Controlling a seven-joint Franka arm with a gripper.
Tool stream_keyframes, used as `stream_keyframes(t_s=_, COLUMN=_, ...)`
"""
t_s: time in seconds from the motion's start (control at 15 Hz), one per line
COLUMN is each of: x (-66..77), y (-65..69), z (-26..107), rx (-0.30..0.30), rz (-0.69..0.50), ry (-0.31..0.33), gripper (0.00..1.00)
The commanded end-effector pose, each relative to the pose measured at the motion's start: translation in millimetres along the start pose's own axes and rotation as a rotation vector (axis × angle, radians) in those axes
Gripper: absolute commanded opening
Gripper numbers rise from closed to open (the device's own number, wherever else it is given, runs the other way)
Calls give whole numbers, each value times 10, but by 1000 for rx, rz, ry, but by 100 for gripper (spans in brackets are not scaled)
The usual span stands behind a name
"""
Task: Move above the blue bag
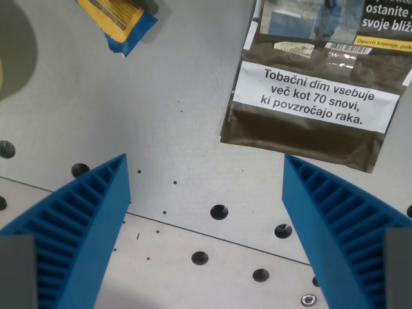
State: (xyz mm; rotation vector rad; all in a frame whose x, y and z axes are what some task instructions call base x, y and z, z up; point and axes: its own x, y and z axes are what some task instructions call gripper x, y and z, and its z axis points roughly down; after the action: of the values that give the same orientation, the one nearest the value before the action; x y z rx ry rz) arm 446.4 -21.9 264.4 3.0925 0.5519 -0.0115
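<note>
Wrist view over a grey metal table with rows of dark holes and a thin seam running across its lower part. The bag lies at the top edge, toward the wrist view's left, and is cut off by the frame; only one corner shows. That corner has a blue border around a yellow face carrying small dark print, too fine to read. The visible corner points down and toward the wrist view's right, and its edges run obliquely to the frame; the long axis cannot be told, since most of the bag is out of view. The bag rests flat on the table, well apart from the gripper. The two blue ribbed fingers enter from the lower corners and stand wide apart, with bare table between them and nothing held. A brown tobacco pouch lies at the upper right, bearing a white label with black Slovenian text and a yellow strip above it; its lower edge sits just beyond the right finger's tip. A curved dark shadow fills the upper left edge, with a thin pale-yellow sliver of unclear identity at the frame's edge.
</note>
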Motion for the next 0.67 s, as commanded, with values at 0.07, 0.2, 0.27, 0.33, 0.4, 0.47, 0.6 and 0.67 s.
stream_keyframes(t_s=0.07, x=2, y=1, z=-19, rx=-1, rz=0, ry=4, gripper=100)
stream_keyframes(t_s=0.2, x=2, y=0, z=-19, rx=-1, rz=-2, ry=4, gripper=100)
stream_keyframes(t_s=0.27, x=3, y=0, z=-18, rx=-1, rz=-5, ry=4, gripper=100)
stream_keyframes(t_s=0.33, x=5, y=-2, z=-17, rx=-1, rz=-11, ry=4, gripper=100)
stream_keyframes(t_s=0.4, x=8, y=-5, z=-14, rx=0, rz=-18, ry=4, gripper=100)
stream_keyframes(t_s=0.47, x=11, y=-8, z=-11, rx=0, rz=-28, ry=4, gripper=100)
stream_keyframes(t_s=0.6, x=23, y=-20, z=0, rx=1, rz=-52, ry=5, gripper=100)
stream_keyframes(t_s=0.67, x=32, y=-27, z=8, rx=2, rz=-66, ry=7, gripper=100)
